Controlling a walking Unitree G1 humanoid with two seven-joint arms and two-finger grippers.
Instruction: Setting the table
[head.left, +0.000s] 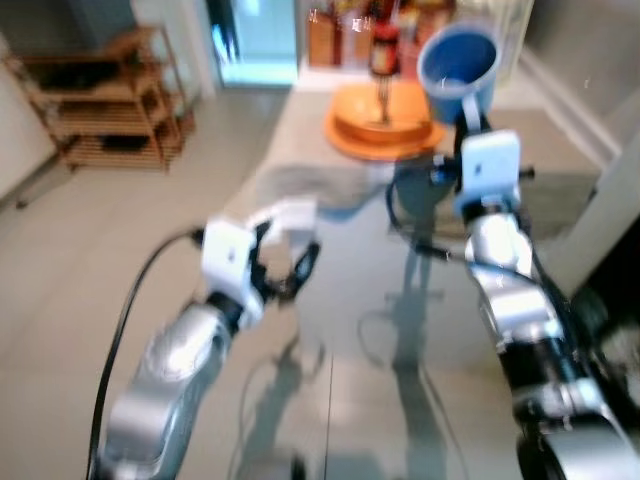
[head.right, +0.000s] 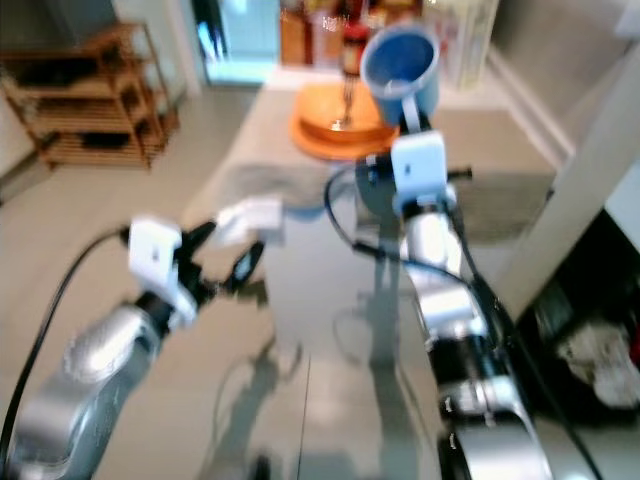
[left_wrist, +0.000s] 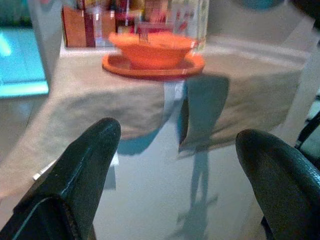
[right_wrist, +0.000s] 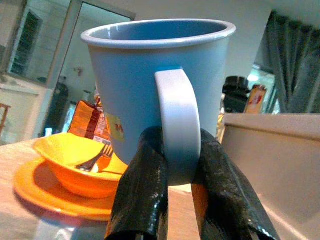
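Observation:
A blue mug (head.left: 458, 60) hangs upright in the air by its handle (right_wrist: 177, 125), with my right gripper (right_wrist: 177, 175) shut on that handle. It is raised above the table's near right part, close to an orange bowl (head.left: 385, 110) on an orange plate (head.right: 335, 135). A fork (right_wrist: 95, 159) leans inside the bowl. My left gripper (head.left: 290, 262) is open and holds nothing, in front of the table on the left. A beige placemat (left_wrist: 125, 100) lies under the plate.
Several bottles and boxes (head.left: 365, 30) stand at the table's far end. A wooden shelf rack (head.left: 105, 95) stands on the floor to the left. A white pillar (head.right: 575, 190) rises close to the right. The eye views are blurred.

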